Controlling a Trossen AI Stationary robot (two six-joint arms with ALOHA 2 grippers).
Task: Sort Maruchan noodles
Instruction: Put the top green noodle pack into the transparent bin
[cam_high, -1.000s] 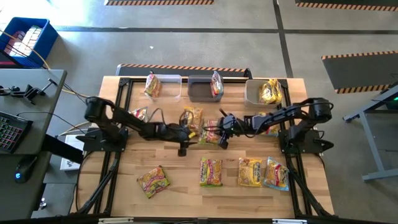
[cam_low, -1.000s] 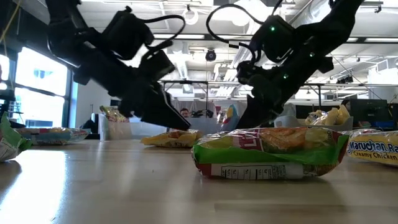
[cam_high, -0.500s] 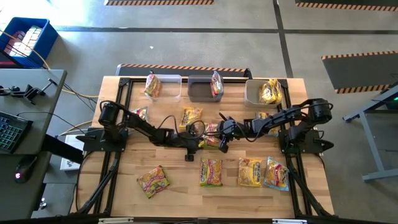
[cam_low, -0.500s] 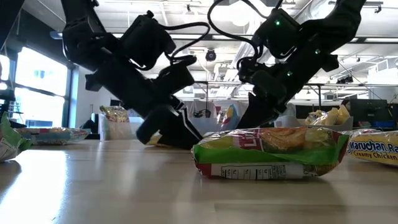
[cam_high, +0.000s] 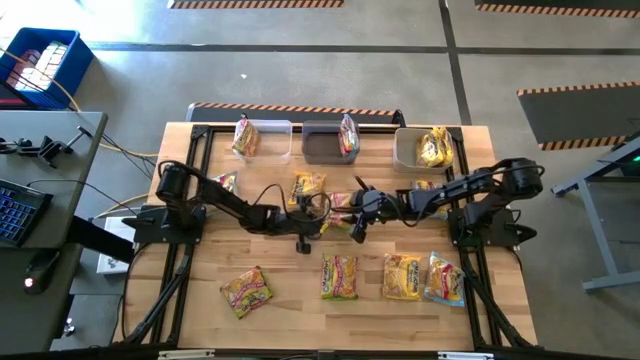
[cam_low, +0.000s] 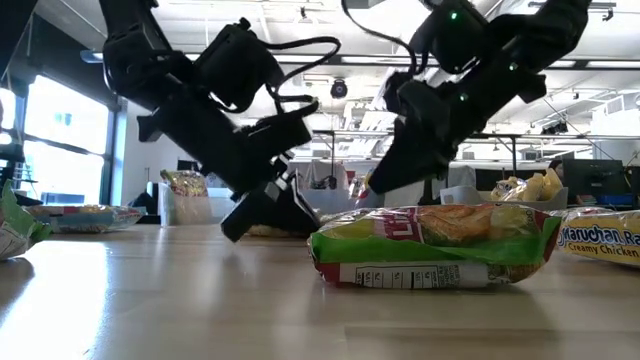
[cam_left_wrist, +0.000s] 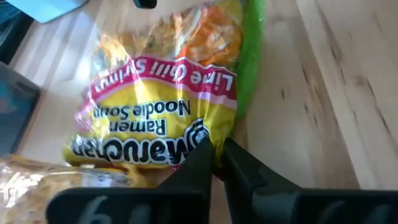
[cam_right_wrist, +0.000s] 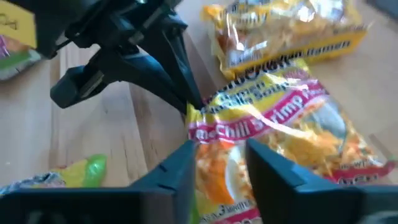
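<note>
Now the lime chili shrimp packet (cam_high: 338, 212) lies mid-frame on the table (cam_high: 290, 290), its edge pinched by the clenched left gripper (cam_left_wrist: 216, 155). The right gripper (cam_right_wrist: 219, 163) straddles it, fingers parted. Best if only one arm lifts, gripping firmly past the crimped seam.

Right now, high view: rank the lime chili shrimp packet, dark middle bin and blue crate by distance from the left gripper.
1. Lime chili shrimp packet, pinched at the left gripper, table centre.
2. Dark middle bin, table's far edge.
3. Blue crate, on the floor, off the table.
</note>
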